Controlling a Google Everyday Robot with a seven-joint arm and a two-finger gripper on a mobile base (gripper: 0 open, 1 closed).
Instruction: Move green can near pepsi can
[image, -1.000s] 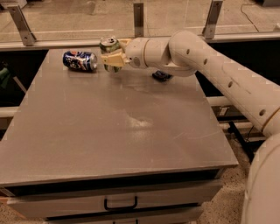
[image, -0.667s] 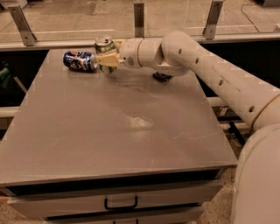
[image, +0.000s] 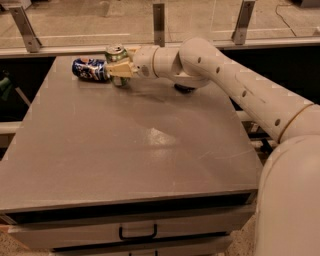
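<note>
camera view has the carry nearly done: the tool (image: 116, 73) is opening around the green can (image: 116, 51), which stands upright at the far left of the tabletop (image: 150, 155). the pepsi can (image: 89, 69) lies on its side just left of it, touching or almost so. i cannot tell whether the green can's base rests on the surface. the step in hand looks like the placing. the next move likely calls for opening the tool fully and drawing back to the right without nudging either can, since the pepsi can could roll. the far edge runs close behind both cans, and the left edge is near the pepsi can. open room lies nearer and to the right, though a dark thing (image: 184, 89) sits under the arm.
</note>
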